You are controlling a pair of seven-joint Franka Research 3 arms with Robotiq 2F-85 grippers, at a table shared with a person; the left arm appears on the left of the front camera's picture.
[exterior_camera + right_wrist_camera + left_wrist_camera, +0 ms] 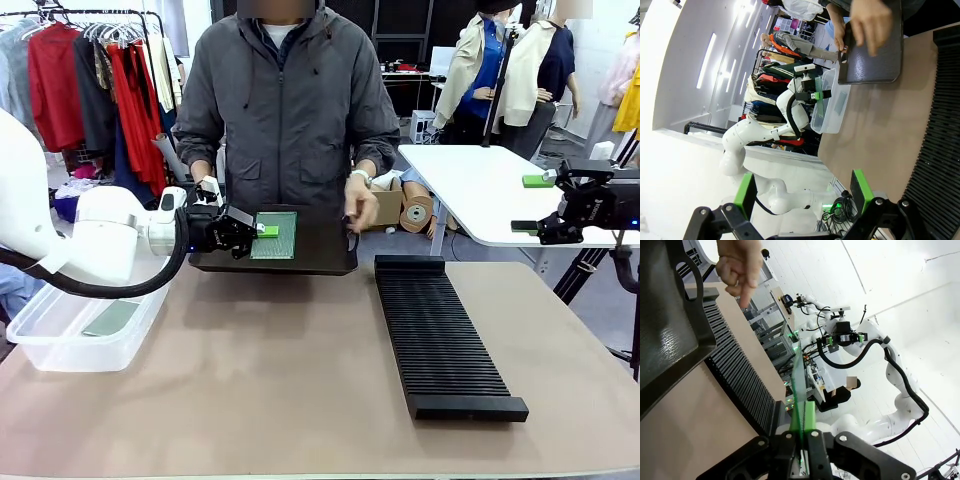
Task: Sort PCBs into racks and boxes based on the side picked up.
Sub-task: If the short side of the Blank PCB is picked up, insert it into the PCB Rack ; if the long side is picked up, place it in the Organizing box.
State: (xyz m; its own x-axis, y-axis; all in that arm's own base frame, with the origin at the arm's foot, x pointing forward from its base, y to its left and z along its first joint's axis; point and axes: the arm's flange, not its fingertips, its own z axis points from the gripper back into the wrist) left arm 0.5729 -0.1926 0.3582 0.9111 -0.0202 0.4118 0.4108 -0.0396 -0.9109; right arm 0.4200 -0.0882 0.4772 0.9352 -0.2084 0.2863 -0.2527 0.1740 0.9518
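My left gripper [250, 232] is shut on a PCB [274, 236], its green dotted face towards the front camera, in front of the flat black tray [325, 250] that the person holds with both hands. In the left wrist view the PCB [799, 385] stands edge-on between my fingers. A second PCB [110, 318] lies in the clear box [60, 345] at the table's left edge. The long ribbed black rack [445, 335] lies right of centre. My right gripper [535, 204] hangs open and empty, raised at the far right; its pads [745, 192] stand wide apart.
The person stands at the far side, one hand [357, 205] at the tray's right end. A white side table [480, 185] stands behind my right gripper. The brown tabletop [270, 380] lies bare between box and rack.
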